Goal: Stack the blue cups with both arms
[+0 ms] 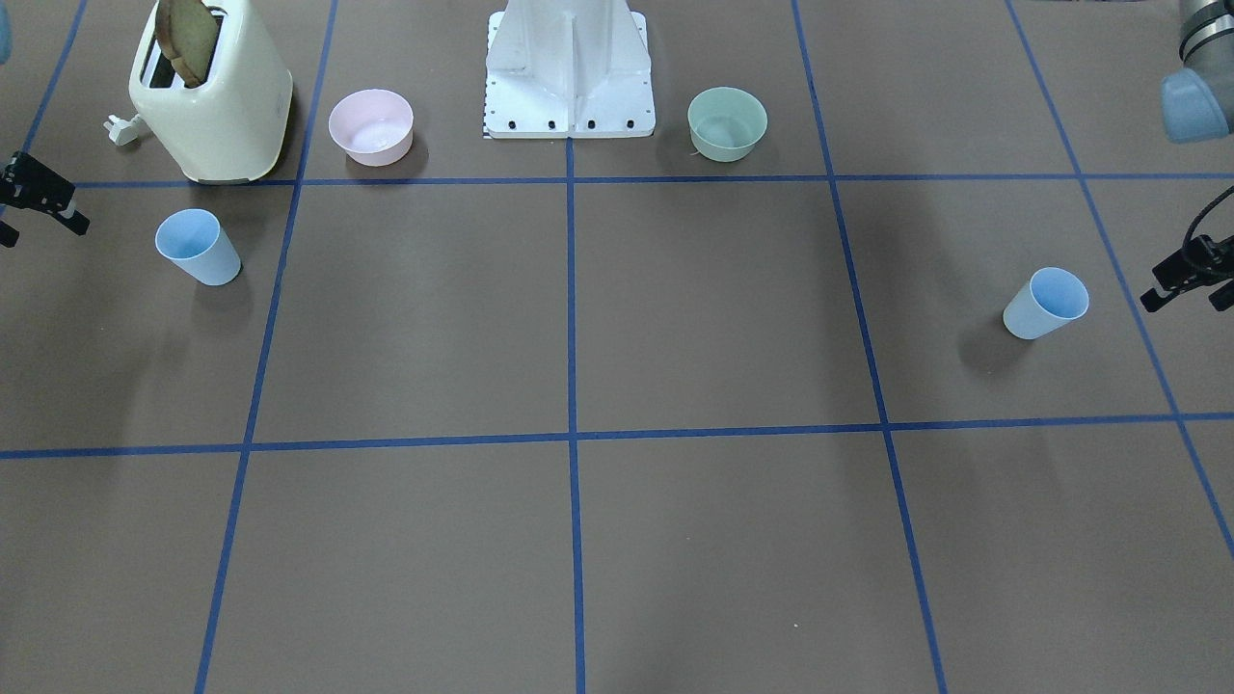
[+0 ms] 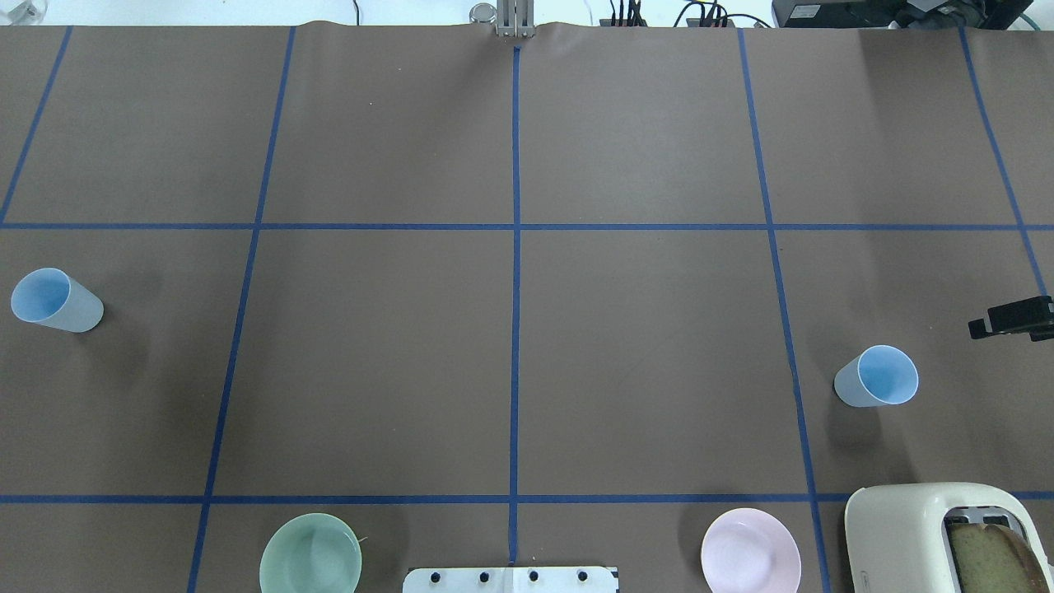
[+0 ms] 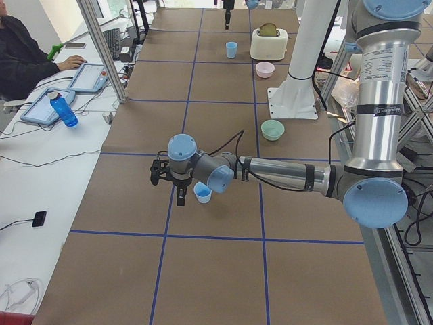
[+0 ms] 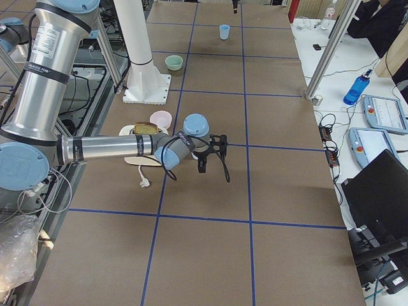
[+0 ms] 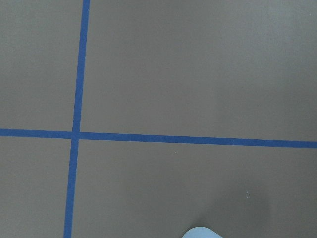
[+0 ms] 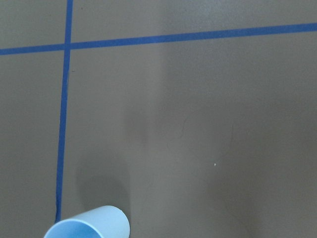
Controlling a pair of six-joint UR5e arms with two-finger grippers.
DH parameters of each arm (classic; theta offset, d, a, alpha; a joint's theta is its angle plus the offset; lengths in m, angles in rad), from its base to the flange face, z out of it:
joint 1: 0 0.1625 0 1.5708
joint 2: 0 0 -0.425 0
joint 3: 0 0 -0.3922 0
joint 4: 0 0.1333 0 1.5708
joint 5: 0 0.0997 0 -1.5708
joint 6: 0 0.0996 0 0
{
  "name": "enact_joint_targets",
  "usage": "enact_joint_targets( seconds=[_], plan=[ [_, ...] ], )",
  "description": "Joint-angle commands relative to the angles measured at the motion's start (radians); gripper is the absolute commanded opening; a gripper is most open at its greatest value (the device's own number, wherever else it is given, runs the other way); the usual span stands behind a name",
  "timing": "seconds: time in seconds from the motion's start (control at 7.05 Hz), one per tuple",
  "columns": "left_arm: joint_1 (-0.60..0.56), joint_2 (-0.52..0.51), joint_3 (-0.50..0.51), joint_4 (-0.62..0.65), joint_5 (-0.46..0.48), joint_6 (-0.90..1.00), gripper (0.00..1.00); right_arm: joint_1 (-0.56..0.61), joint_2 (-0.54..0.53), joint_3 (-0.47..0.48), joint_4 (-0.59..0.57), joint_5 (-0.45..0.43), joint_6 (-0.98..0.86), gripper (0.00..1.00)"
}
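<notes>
The left cup (image 1: 1046, 304) stands upright on the bench (image 1: 617, 318), just inboard of the left tool (image 1: 1186, 284). The right cup (image 1: 198, 248) stands inboard of the right tool (image 1: 43, 217). Both tools are spread. Each tool should probably centre over its rim, lower evenly and pinch the wall gently.

A toaster (image 1: 217, 106) and two bowls on a table (image 1: 713, 308).
The cream toaster, with a bread slice (image 1: 185, 39) in one slot, stands just beside the pink bowl (image 1: 371, 126); the green bowl (image 1: 727, 123) sits well apart, and blue tape (image 1: 571, 318) grids the brown top.
</notes>
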Motion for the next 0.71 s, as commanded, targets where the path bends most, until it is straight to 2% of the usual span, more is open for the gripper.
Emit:
enact_joint_targets(
  seconds=[0.0, 0.28, 0.57],
  plan=[
    [0.012, 0.004, 0.017, -0.043, 0.0, -0.022, 0.98, -0.047, -0.029, 0.019, 0.008, -0.024, 0.033, 1.0],
    [0.014, 0.004, 0.017, -0.044, 0.0, -0.02, 0.98, -0.175, 0.0, 0.056, 0.007, -0.137, 0.161, 1.0],
    [0.034, 0.005, 0.025, -0.081, 0.0, -0.02, 0.98, -0.182, 0.038, 0.023, 0.005, -0.149, 0.163, 1.0]
  ],
)
